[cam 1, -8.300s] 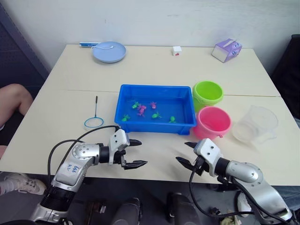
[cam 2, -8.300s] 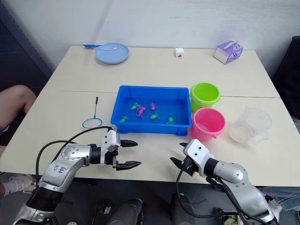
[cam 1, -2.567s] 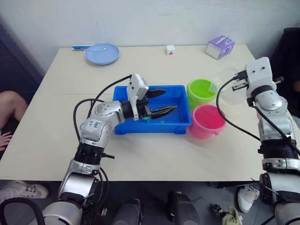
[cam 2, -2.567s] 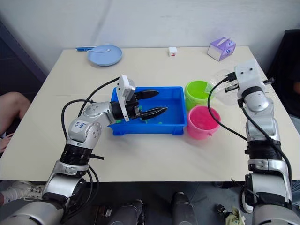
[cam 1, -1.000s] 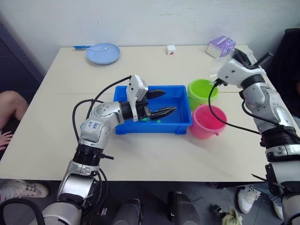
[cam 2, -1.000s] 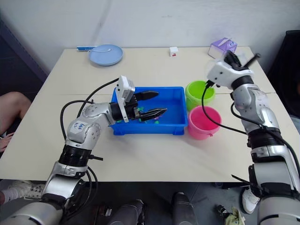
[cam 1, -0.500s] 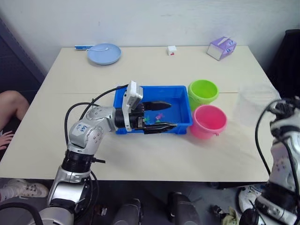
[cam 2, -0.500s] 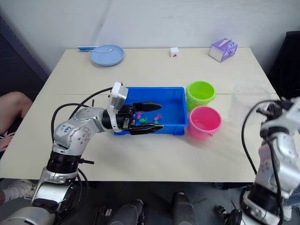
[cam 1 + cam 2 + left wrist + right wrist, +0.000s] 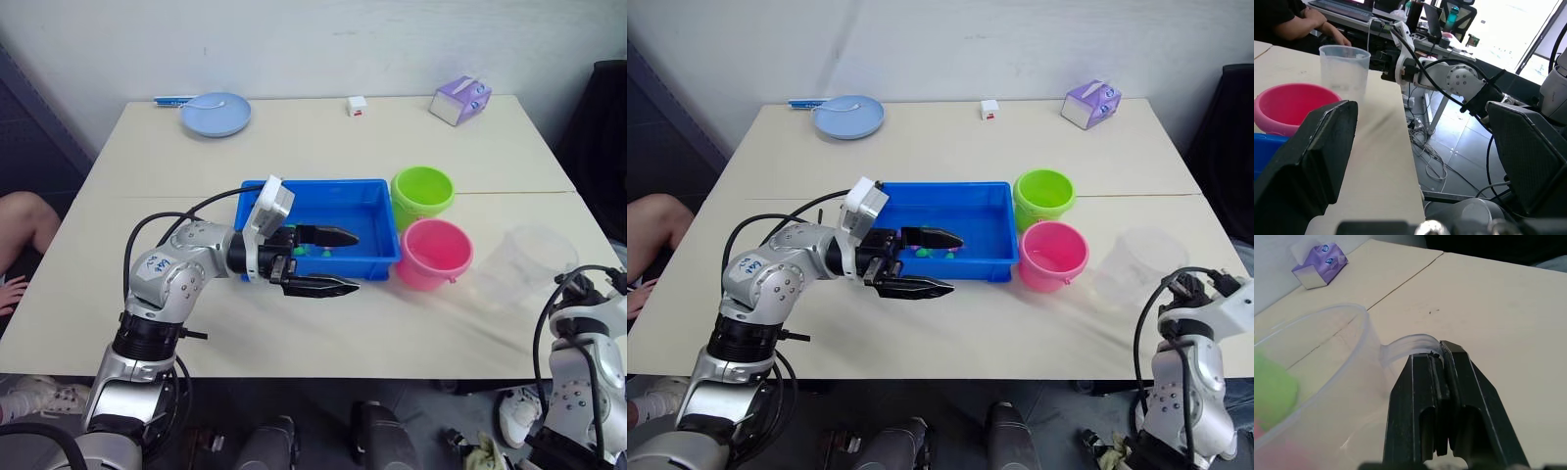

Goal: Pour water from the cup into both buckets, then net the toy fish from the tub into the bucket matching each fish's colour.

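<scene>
The clear cup (image 9: 521, 262) stands upright on the table to the right of the pink bucket (image 9: 438, 253). My right gripper (image 9: 1439, 350) is shut on the cup's handle (image 9: 1409, 344). The lime green bucket (image 9: 423, 193) sits just behind the pink one, beside the blue tub (image 9: 370, 201). Tiny green toy fish (image 9: 921, 252) lie in the tub, partly hidden by my left gripper (image 9: 348, 261). That gripper hangs open and empty over the tub's front rim, fingers pointing toward the pink bucket.
A pale-blue plate (image 9: 216, 113) with a spoon sits at the back left, a small white cube (image 9: 356, 104) at the back middle, and a purple tissue box (image 9: 460, 98) at the back right. A person's knee (image 9: 20, 220) shows off the table's left edge.
My right arm has swung down from above the green bucket and brought the cup to the table at the right. My left gripper has drawn back toward the tub's front rim.
</scene>
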Robot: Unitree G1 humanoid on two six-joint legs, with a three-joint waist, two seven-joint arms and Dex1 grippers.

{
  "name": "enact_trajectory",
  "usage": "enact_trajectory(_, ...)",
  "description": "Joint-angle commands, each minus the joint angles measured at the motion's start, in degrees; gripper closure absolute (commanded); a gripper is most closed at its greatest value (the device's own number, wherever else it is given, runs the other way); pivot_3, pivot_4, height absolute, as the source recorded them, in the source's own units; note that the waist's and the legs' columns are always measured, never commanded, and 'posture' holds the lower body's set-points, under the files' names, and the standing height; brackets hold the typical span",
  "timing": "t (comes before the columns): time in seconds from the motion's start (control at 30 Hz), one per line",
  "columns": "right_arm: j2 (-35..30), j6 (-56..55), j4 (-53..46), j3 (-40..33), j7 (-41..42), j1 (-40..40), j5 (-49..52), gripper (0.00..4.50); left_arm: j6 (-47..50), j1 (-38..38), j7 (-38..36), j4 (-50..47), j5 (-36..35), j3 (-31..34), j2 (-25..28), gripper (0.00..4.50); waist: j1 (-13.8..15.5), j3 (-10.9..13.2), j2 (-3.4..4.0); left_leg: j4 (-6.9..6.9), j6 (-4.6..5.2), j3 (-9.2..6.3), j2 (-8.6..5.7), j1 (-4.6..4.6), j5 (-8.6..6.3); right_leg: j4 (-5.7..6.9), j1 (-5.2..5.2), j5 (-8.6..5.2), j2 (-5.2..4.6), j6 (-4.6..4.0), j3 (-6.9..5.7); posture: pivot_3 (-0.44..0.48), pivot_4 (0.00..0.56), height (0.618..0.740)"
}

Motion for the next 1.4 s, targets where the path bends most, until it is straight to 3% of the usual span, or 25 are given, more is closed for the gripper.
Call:
enact_trajectory(0.03,0.20,-6.29,2.38,1.32,1.50,1.69,-2.51,3.81,-0.68,-0.78,-0.32,-2.03,-0.56,0.08,0.01,0.00,-0.08,0.00,0.00,0.00,0.00,0.00,0.00,0.00,0.00,0.00,0.00,0.00,0.00,0.00,0.01,0.000,0.150,0.740)
enact_trajectory(0.2,0.43,-12.18,5.87,3.14,2.23,5.53,-5.47,3.81,-1.37,-1.96,-0.21,-0.77,-0.02,-0.11,-0.56,0.00,0.03,0.00,0.00,-0.01,0.00,0.02,0.03,0.04,0.00,0.01,0.01,0.00,0.03,0.00,0.03,0.000,0.150,0.740)
enact_trajectory(0.47,1.03,-14.83,2.37,6.49,1.61,13.78,-9.32,0.06,-2.44,-2.83,-0.83,0.66,0.58,-1.37,-2.18,0.00,0.04,-0.02,0.02,-0.01,0.00,0.01,-0.01,0.04,0.00,-0.01,0.03,0.00,0.01,0.00,0.06,0.000,0.150,0.740)
enact_trajectory(0.77,-0.75,-16.71,-7.49,11.82,3.48,22.94,-15.75,0.02,-4.61,-4.87,-3.37,4.53,2.05,-3.82,-4.69,0.00,0.11,-0.04,0.06,-0.15,-0.01,0.03,-0.01,0.12,0.01,-0.11,0.00,-0.02,0.08,-0.03,0.14,0.000,0.150,0.740)
enact_trajectory(0.97,-2.42,-14.17,-13.09,9.68,4.21,25.82,-14.47,0.02,-5.87,-5.72,-4.73,6.57,3.03,-5.06,-6.01,0.00,0.29,-0.05,0.07,-0.19,0.03,0.02,-0.03,0.12,0.03,-0.30,0.02,-0.01,0.07,-0.02,0.13,0.000,0.150,0.740)
enact_trajectory(1.13,-3.37,-11.12,-21.85,5.70,6.77,32.70,-10.20,0.02,-7.10,-5.79,-4.91,8.28,4.45,-5.39,-6.54,0.00,0.84,-0.05,0.07,-0.23,0.01,0.01,-0.01,0.11,0.04,-0.34,0.02,-0.01,0.06,-0.02,0.12,0.000,0.150,0.740)
enact_trajectory(1.3,-13.33,-4.99,-29.23,0.45,15.65,36.56,-1.08,0.02,-7.37,-4.53,-2.65,9.51,5.97,-3.95,-5.97,0.00,1.42,-0.04,0.06,-0.24,0.02,0.01,-0.03,0.10,0.04,-0.42,0.05,-0.01,0.07,-0.01,0.12,0.000,0.150,0.740)
enact_trajectory(1.4,-25.40,1.07,-31.86,-2.95,24.41,35.08,10.36,0.02,-5.29,-0.63,1.37,7.32,6.17,-0.86,-3.04,0.00,0.60,-0.03,0.04,-0.25,0.11,0.17,-0.04,0.16,0.07,-0.46,0.10,0.04,0.07,0.08,0.27,0.000,0.150,0.740)
